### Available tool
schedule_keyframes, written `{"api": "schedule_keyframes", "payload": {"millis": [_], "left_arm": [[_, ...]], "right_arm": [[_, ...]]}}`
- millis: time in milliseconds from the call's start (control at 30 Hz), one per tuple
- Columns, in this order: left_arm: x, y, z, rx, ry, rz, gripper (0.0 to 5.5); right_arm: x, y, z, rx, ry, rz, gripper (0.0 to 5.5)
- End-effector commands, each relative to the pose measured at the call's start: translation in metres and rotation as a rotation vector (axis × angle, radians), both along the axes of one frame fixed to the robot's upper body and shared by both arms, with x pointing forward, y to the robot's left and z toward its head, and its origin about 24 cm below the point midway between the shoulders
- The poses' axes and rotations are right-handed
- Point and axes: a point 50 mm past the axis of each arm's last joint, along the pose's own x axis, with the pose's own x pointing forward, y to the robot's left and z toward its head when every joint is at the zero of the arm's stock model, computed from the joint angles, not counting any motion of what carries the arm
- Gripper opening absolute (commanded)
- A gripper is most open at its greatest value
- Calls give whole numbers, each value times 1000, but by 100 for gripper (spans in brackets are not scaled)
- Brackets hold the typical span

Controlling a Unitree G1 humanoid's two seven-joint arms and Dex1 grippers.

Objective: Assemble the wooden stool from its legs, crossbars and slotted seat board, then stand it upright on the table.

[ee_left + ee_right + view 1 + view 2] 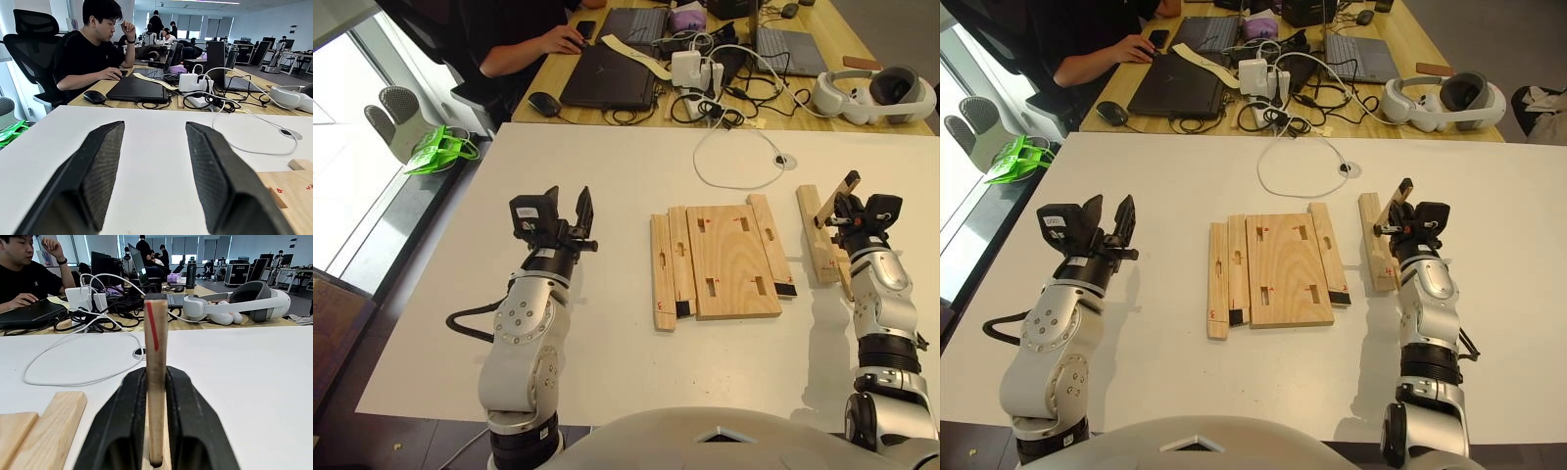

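The slotted seat board lies flat mid-table with wooden bars against both sides: two on its left and one on its right. Another wooden piece lies farther right. My right gripper is shut on a thin wooden crossbar marked with a red line, standing up with its lower end set in that piece. My left gripper is open and holds nothing, raised over bare table to the left of the parts; its fingers frame the table in the left wrist view.
A white cable loop lies on the table behind the seat board near a grommet hole. Beyond the far edge is a wooden desk with laptops, chargers and a headset, where a person sits.
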Motion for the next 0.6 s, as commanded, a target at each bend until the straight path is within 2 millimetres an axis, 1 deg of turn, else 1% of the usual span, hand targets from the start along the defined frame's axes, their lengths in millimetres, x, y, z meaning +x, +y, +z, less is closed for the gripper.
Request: {"api": "schedule_keyframes", "payload": {"millis": [33, 100, 167, 500, 533, 600], "left_arm": [[-1, -2, 0, 6, -3, 6, 230], [-1, -4, 0, 8, -6, 4, 230], [-1, -3, 0, 10, -9, 6, 230], [-2, -2, -1, 8, -11, 21, 230], [-2, -2, -1, 8, -11, 22, 230], [-2, -2, -2, 9, -12, 21, 230]], "right_arm": [[-15, 18, -1, 85, 46, 60, 41], [-19, 26, 6, 107, 39, 90, 41], [-22, 29, 10, 108, 44, 101, 41], [-20, 33, 15, 5, 52, 151, 41], [-20, 33, 15, -6, 50, 160, 69], [-20, 35, 15, -19, 46, 177, 97]]}}
